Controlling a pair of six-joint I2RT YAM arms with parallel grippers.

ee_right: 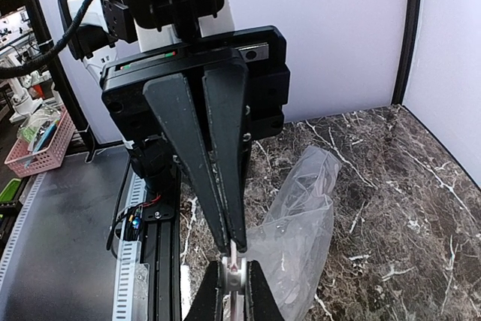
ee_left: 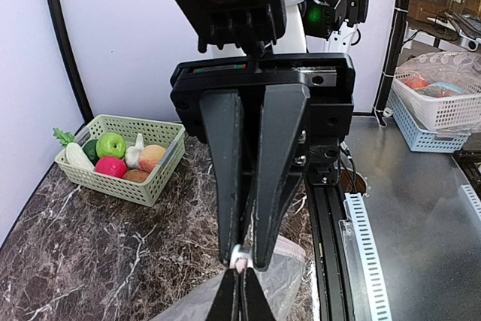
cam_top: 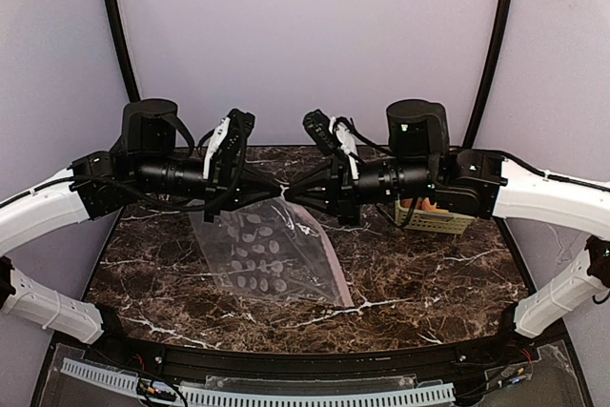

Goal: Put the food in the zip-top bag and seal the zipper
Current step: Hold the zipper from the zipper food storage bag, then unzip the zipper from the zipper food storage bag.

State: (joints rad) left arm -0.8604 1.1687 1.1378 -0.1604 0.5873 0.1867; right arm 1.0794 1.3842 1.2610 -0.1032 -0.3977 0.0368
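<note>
The clear zip-top bag (cam_top: 267,250) droops from mid-air onto the marble table, its dotted half toward the left. Its whitish-pink zipper (cam_top: 334,269) runs down the right edge. My left gripper (cam_top: 276,193) and right gripper (cam_top: 294,197) meet tip to tip above the table, both shut on the zipper's upper end (ee_left: 240,263). In the left wrist view my left gripper (ee_left: 240,276) pinches it from below. In the right wrist view my right gripper (ee_right: 235,268) clamps the strip (ee_right: 237,274), and the bag (ee_right: 301,223) hangs behind. The food, including a green apple (ee_left: 110,144) and a red apple (ee_left: 110,166), lies in the basket.
The pale green lattice basket (ee_left: 150,186) stands at the table's back right corner, half hidden behind the right arm in the top view (cam_top: 434,221). A black rail (ee_left: 331,231) runs along the table's near edge. White, light blue and pink storage baskets (ee_left: 443,103) sit off the table.
</note>
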